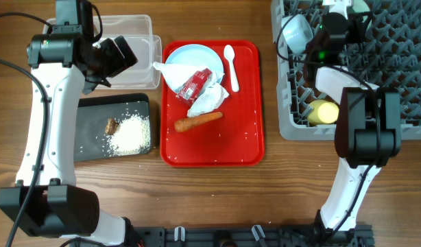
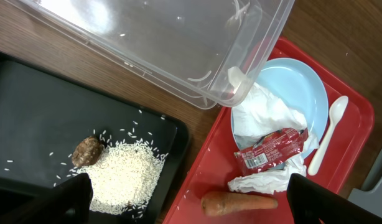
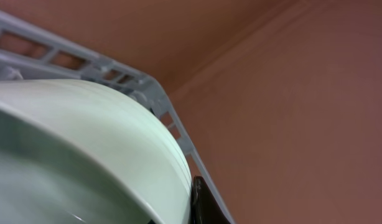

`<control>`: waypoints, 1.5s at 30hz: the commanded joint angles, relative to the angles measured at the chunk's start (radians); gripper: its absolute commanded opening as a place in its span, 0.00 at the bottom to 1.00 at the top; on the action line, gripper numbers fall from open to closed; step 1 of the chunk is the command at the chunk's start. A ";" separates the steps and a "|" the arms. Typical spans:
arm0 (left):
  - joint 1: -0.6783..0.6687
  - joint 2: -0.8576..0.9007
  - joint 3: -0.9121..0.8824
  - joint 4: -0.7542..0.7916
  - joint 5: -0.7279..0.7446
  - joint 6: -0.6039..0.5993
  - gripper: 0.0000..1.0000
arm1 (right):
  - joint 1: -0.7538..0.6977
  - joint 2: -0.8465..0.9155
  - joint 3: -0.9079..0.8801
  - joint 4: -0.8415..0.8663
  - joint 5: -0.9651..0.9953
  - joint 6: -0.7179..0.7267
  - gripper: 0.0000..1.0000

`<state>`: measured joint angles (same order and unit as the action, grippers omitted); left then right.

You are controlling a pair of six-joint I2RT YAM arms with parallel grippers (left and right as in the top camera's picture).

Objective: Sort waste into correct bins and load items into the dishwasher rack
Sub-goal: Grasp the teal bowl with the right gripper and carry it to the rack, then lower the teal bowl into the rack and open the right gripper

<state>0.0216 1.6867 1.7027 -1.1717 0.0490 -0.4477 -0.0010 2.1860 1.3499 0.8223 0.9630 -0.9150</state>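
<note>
Overhead, we find the grey rack, right of the red tray, cut off at the frame edge, and the right claw half hidden under its arm, pinching a mint bowl by its rim. Our left claw hangs spread over the clear plastic box, the carrot to its right on the tray.

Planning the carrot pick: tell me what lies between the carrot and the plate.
Crumpled tissue and the red wrapper, overlapping the plate rim; seen in the overhead view.
</note>
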 commanded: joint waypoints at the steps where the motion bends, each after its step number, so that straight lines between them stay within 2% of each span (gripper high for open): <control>1: 0.004 0.002 0.003 0.000 -0.017 -0.005 1.00 | -0.018 0.018 0.006 0.014 0.005 -0.012 0.04; 11: 0.004 0.002 0.003 0.000 -0.017 -0.006 1.00 | -0.034 0.038 0.006 -0.004 -0.084 0.133 0.04; 17: 0.004 0.002 0.003 0.000 -0.017 -0.006 1.00 | 0.014 0.038 0.006 -0.003 -0.138 0.129 0.06; 19: 0.004 0.002 0.003 0.000 -0.017 -0.005 1.00 | 0.029 0.038 0.006 -0.003 -0.137 0.128 0.18; 21: 0.004 0.002 0.003 0.000 -0.017 -0.006 1.00 | 0.043 0.038 0.006 -0.003 -0.133 0.122 0.37; 23: 0.004 0.002 0.003 0.000 -0.017 -0.006 1.00 | 0.060 0.038 0.006 -0.003 -0.133 0.048 0.66; 25: 0.004 0.002 0.003 0.000 -0.017 -0.005 1.00 | 0.074 0.038 0.006 0.009 -0.118 -0.007 1.00; 31: 0.004 0.002 0.003 0.000 -0.017 -0.006 1.00 | 0.080 0.035 0.006 0.190 0.016 -0.003 1.00; 38: 0.004 0.002 0.003 0.000 -0.017 -0.006 1.00 | 0.112 -0.032 0.006 0.357 0.029 -0.039 1.00; 45: 0.004 0.002 0.003 0.000 -0.017 -0.006 1.00 | 0.108 -0.125 0.006 0.397 0.037 -0.007 1.00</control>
<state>0.0216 1.6867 1.7027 -1.1717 0.0490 -0.4477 0.1104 2.1403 1.3499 1.2083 0.9745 -0.9482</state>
